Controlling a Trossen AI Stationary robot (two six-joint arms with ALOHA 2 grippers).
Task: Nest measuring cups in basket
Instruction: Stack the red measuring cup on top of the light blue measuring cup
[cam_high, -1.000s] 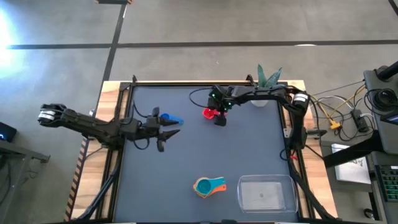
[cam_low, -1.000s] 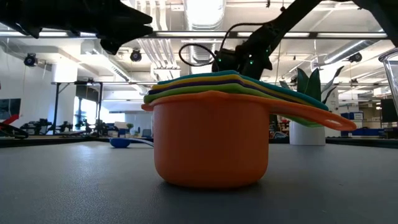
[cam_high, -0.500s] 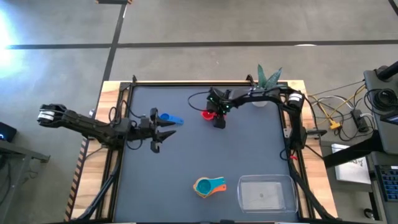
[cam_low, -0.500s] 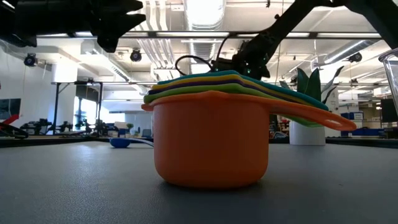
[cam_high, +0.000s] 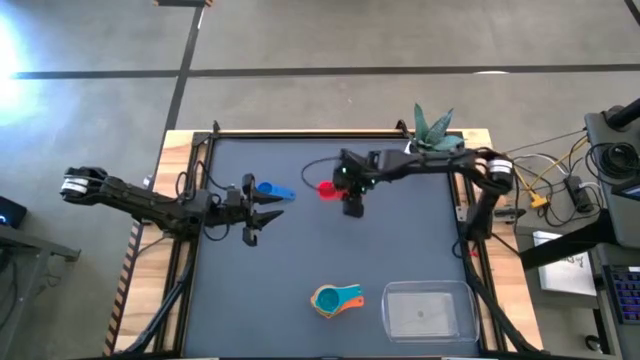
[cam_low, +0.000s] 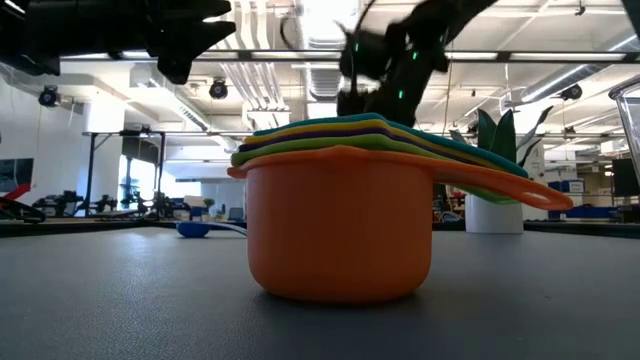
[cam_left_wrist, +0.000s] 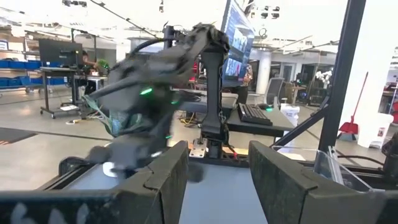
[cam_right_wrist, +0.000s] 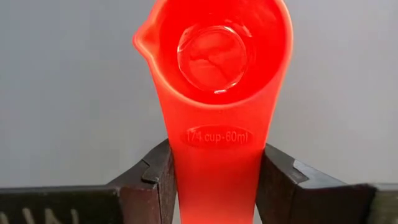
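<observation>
While the right gripper (cam_high: 340, 189) pinches one red measuring cup (cam_high: 326, 188) by its handle, five cups sit nested.
One blue cup (cam_high: 267, 188) lies beside the left gripper (cam_high: 275, 205), fingers spread and empty.

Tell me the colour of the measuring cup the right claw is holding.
Red. The right claw grips the red cup by its handle; the right wrist view shows it best.
</observation>
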